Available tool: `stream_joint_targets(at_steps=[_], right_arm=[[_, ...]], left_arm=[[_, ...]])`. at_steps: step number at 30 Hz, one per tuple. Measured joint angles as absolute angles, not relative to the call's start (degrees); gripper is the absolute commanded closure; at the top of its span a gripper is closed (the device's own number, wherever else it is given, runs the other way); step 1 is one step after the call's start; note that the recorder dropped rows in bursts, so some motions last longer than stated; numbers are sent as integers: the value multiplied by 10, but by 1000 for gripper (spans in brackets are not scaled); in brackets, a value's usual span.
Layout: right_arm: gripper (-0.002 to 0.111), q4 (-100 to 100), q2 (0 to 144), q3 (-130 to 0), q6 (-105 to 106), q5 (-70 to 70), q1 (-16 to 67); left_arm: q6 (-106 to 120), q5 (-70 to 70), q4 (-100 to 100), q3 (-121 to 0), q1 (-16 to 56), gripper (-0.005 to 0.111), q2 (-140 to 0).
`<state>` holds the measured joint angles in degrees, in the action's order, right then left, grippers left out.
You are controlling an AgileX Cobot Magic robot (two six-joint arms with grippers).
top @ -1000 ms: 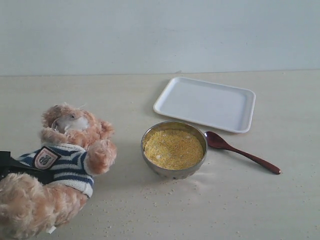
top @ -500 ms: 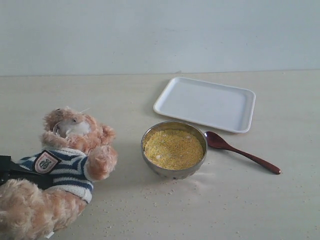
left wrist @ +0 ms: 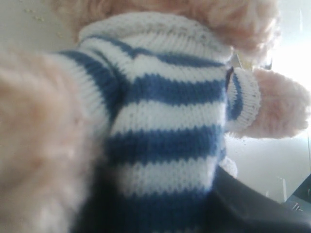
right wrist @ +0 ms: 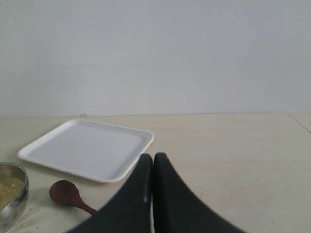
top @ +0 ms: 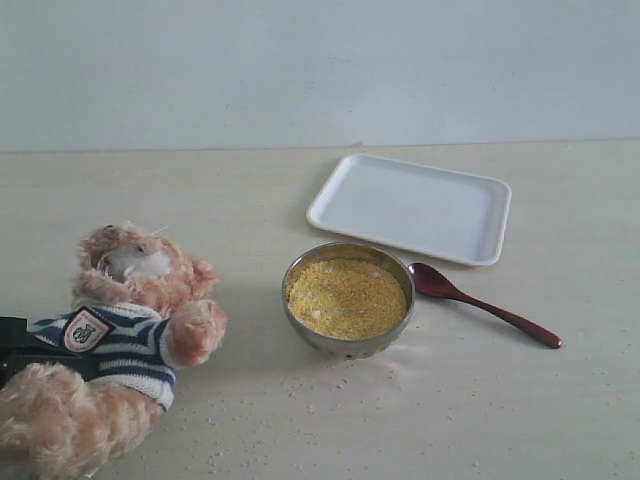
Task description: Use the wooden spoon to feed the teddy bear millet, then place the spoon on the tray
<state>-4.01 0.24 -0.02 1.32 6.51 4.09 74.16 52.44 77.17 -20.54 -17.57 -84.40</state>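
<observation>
- The bear (top: 120,340) is at the left edge of the exterior view. It leans back, with its muzzle turned up and away from the bowl (top: 350,346).
- The left gripper (top: 30,358) reaches in from the left edge and clamps the bear's middle, over the striped shirt.
- In the left wrist view the shirt fills the frame. One dark finger (left wrist: 252,211) presses into the knit at the bear's side, and the other finger is hidden behind plush.
- The bear's near paw sticks out toward the bowl but stays apart from it.
- The bowl stands on the table (top: 560,400) near the middle, well filled with millet (top: 347,297).
- Loose specks of millet dot the table in front of the bowl and toward the bear.
- The spoon (top: 480,305) lies flat on the table just right of the bowl. Its scoop is close to the bowl's rim, though I cannot tell whether they touch. Its handle points away to the right and toward the camera.
- The tray (top: 410,207) lies behind the bowl and spoon, nearer the wall (top: 320,70). Nothing rests on it, and the spoon is off it.
- The right gripper (right wrist: 153,158) shows only in its own wrist view. Its two black fingers are pressed together with nothing between them.
- It hangs above the table, aimed toward the tray's near corner, with the spoon's scoop off to one side.
</observation>
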Motion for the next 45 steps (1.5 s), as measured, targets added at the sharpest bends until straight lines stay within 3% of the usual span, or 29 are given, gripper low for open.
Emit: stream_joint_targets(at_steps=[35,45], right_arm=[[108,-40,2,0,13,64,41],[108,-110,2,1,-43,-27,41]], left_arm=[[742,513,772,-205,-176,102,-844],[742,513,772,-205,-176,102,-844]])
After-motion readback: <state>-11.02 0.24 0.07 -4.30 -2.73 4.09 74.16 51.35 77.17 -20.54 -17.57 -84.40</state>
